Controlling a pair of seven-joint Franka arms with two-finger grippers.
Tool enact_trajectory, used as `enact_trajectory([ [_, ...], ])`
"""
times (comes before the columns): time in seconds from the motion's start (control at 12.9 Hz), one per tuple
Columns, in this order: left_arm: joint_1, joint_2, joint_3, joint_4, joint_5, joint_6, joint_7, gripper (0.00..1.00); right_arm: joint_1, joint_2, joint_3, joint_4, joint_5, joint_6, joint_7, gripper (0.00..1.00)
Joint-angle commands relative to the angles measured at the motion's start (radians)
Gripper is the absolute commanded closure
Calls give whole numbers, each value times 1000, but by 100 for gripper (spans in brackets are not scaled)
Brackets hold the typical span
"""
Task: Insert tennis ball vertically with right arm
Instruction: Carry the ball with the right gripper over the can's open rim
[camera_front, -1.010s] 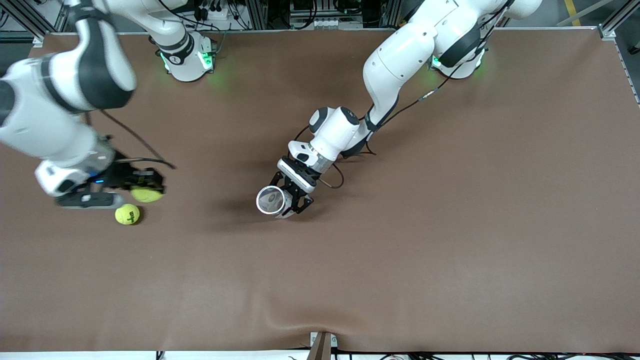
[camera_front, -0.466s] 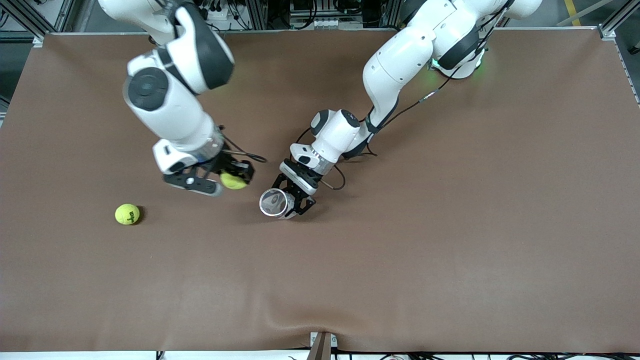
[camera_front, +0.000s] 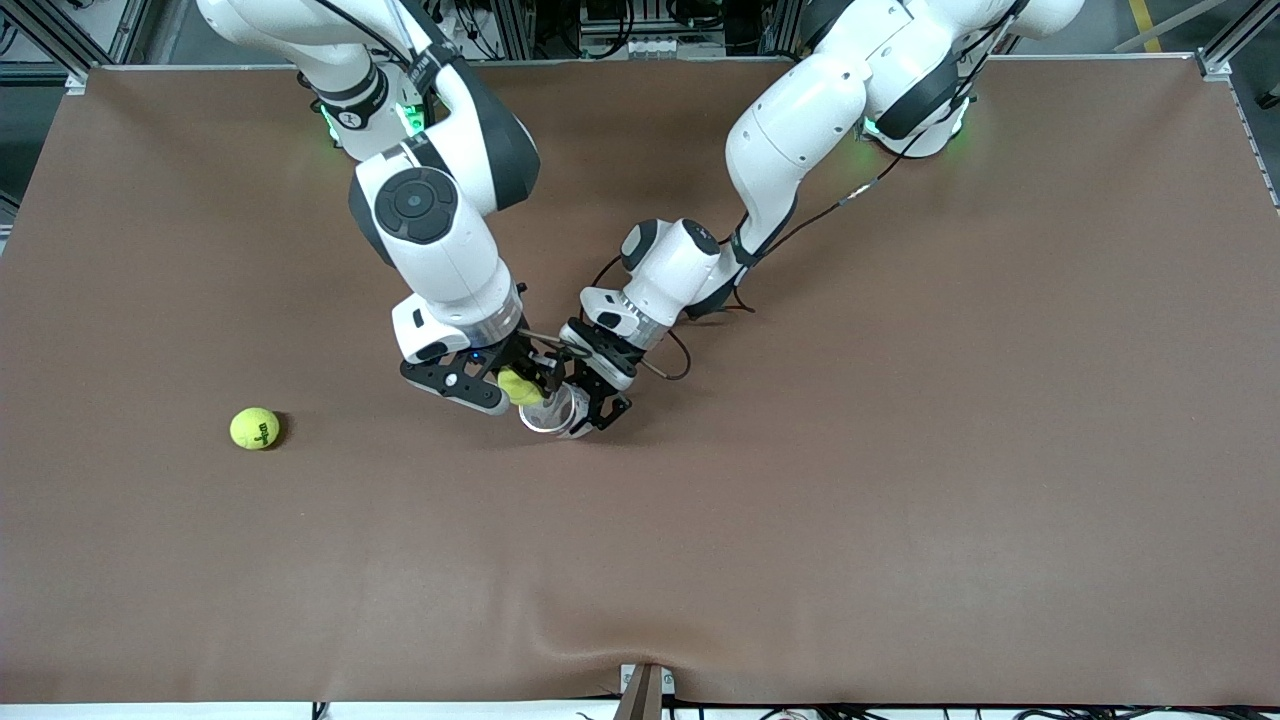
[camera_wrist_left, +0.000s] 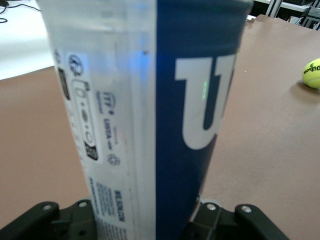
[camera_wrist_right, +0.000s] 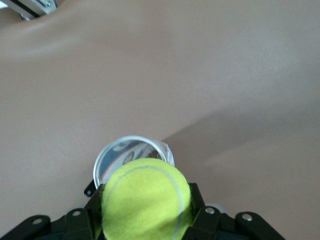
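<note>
Can (camera_wrist_left: 170, 115): clear plastic tube with a blue label, large white lettering cut off at "U", and small print reading "WILSON.COM". It stands upright, long axis vertical, open mouth (camera_front: 545, 415) up, clamped low on its body by the left gripper (camera_front: 590, 405) at mid-table. Contents cannot be told.

Ball (camera_front: 517, 386): yellow, clenched in the right gripper (camera_front: 520, 385), held just over the can's rim (camera_wrist_right: 131, 142), partly overlapping the mouth.

Second ball (camera_front: 255, 428): printed with dark writing, unreadable, resting on the table (camera_front: 900, 450) toward the right arm's end, well apart from the can.
</note>
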Motion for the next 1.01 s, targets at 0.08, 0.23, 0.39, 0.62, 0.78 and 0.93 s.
enact_trajectory([
  [0.08,-8,23,9,23,-12,7,-14,43,35,51,-10,69,-45,15,59,100],
  [0.23,-8,23,9,23,-12,7,-17,42,37,66,-11,69,-62,70,76,100],
  [0.39,-8,23,9,23,-12,9,-17,39,51,79,-11,68,-74,74,79,100],
  [0.62,-8,23,9,23,-12,7,-17,37,51,82,-11,63,-90,72,81,100],
  [0.78,-10,20,9,22,-12,9,-17,37,51,82,-11,62,-90,64,79,66],
  [0.93,-10,17,9,17,-16,9,-19,35,49,82,-11,60,-90,63,79,0],
])
